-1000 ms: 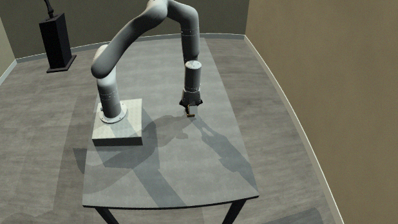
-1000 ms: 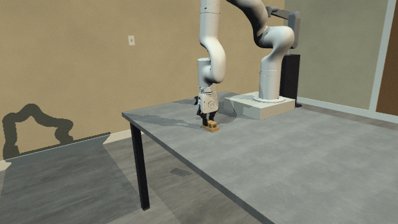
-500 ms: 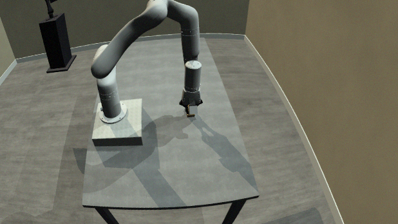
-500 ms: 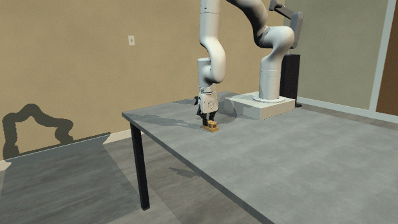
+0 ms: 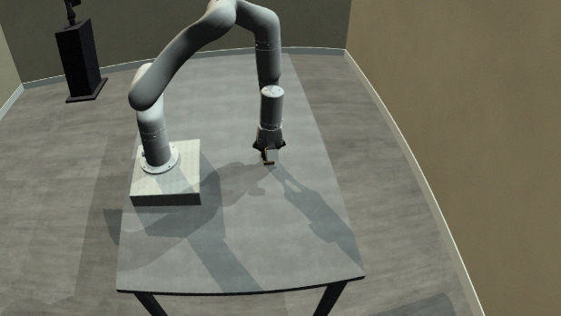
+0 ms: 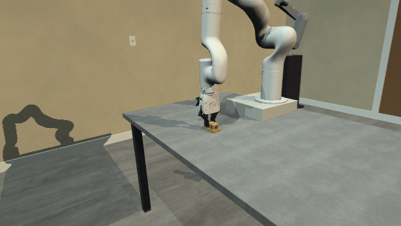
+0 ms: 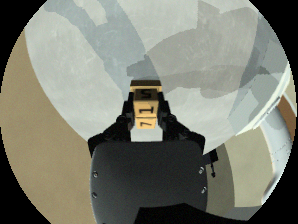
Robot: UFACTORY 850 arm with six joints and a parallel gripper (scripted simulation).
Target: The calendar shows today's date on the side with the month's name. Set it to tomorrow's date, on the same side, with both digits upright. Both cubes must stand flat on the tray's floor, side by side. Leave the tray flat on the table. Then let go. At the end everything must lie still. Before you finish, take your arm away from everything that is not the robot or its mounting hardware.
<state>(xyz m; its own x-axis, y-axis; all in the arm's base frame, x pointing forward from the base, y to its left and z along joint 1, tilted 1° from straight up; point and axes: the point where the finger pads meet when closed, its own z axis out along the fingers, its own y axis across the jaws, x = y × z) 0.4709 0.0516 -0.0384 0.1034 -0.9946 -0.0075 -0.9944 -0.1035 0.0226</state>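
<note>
The small wooden calendar tray lies flat on the table under my arm; in the top view it is mostly hidden by the gripper. My gripper points straight down into the tray and is shut on one tan date cube, which sits low at tray level. In the wrist view the fingers press on this cube's two sides, and dark digits show on its faces. The second cube stands just beyond it, side by side in the tray; it also shows in the exterior view.
The arm's white base block stands on the table to the left of the tray. The table's right edge is a short way off. A black pedestal stands on the floor far behind.
</note>
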